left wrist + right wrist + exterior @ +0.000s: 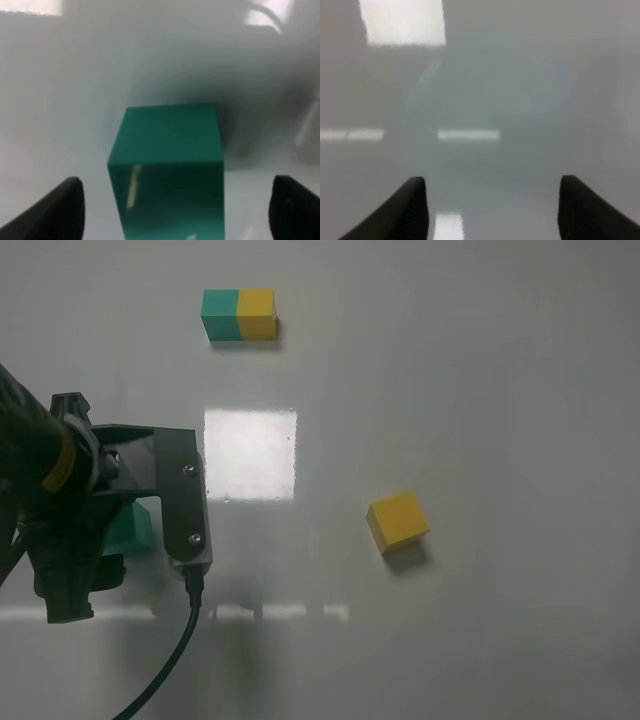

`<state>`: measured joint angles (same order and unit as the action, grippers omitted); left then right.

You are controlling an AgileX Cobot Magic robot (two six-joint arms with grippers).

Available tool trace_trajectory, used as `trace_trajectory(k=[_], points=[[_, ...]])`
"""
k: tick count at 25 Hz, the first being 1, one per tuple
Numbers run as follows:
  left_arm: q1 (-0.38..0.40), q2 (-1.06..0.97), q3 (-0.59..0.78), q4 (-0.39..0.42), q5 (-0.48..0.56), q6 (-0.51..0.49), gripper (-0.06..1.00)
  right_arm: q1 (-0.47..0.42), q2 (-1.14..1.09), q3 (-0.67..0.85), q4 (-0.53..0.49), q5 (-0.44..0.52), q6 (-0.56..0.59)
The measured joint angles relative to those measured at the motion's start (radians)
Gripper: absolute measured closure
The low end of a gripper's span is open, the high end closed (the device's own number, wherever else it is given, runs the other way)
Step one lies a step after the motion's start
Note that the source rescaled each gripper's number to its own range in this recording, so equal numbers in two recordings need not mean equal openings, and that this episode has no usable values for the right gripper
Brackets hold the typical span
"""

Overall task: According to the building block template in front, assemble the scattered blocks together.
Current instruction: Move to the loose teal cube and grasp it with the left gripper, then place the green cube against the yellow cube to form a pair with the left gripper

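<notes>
Green block sits on desk between jaws of left tool, spread wide, touching neither; right tool also spread.

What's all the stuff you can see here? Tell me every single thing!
template bar: 1, half teal-green and half yellow, at the far edge of the table in the high view
yellow cube: 1, yellow, alone, right of the middle
teal-green cube: 1, teal-green, on the left, mostly hidden under the arm in the high view
table: 1, glossy white, under everything
cable: 1, black, trailing from the left arm
left arm: 1, black, over the left side
left gripper: 1, black, open, fingers either side of the teal-green cube without touching it
right gripper: 1, black, open, over bare table
</notes>
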<state>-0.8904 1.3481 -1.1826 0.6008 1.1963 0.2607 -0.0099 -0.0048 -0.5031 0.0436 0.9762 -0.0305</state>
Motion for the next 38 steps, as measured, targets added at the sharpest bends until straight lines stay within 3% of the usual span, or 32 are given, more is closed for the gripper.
trace_trajectory(k=[12, 14, 17, 19, 20, 28, 38], points=[[0.037, 0.054, 0.0, 0.003, -0.064, -0.001, 0.23, 0.0, 0.0, 0.0, 0.0, 0.0, 0.0], [0.051, 0.064, 0.0, 0.002, -0.069, -0.001, 0.27, 0.0, 0.0, 0.0, 0.0, 0.0, 0.0], [0.059, 0.071, 0.0, 0.002, -0.071, -0.003, 0.53, 0.0, 0.0, 0.0, 0.0, 0.0, 0.0], [0.061, 0.071, 0.0, 0.0, -0.071, -0.004, 0.87, 0.0, 0.0, 0.0, 0.0, 0.0, 0.0], [0.061, 0.071, 0.0, -0.002, -0.07, -0.004, 0.94, 0.0, 0.0, 0.0, 0.0, 0.0, 0.0], [0.038, 0.079, -0.034, -0.008, -0.031, 0.005, 0.93, 0.0, 0.0, 0.0, 0.0, 0.0, 0.0], [-0.184, 0.079, -0.264, -0.049, 0.016, 0.026, 0.93, 0.0, 0.0, 0.0, 0.0, 0.0, 0.0]])
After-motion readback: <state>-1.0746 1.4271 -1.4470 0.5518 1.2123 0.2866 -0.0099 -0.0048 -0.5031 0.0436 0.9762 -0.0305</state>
